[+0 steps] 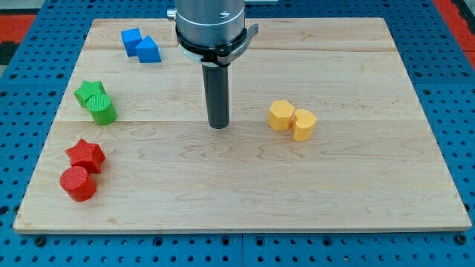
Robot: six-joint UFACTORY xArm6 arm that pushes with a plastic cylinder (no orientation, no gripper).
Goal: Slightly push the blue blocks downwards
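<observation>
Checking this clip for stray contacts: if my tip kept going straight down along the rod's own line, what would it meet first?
The wooden board itself. My tip points straight down at bare wood near the middle; it appears to rest on it already. No block lies under it: the yellow blocks sit to the view's right, the blue blocks up-left.

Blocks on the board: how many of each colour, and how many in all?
Blue: 2, a cube and a wedge-like block
Green: 2, a star and a cylinder
Red: 2, a star and a cylinder
Yellow: 2, a hexagonal block and a heart
Total: 8
</observation>
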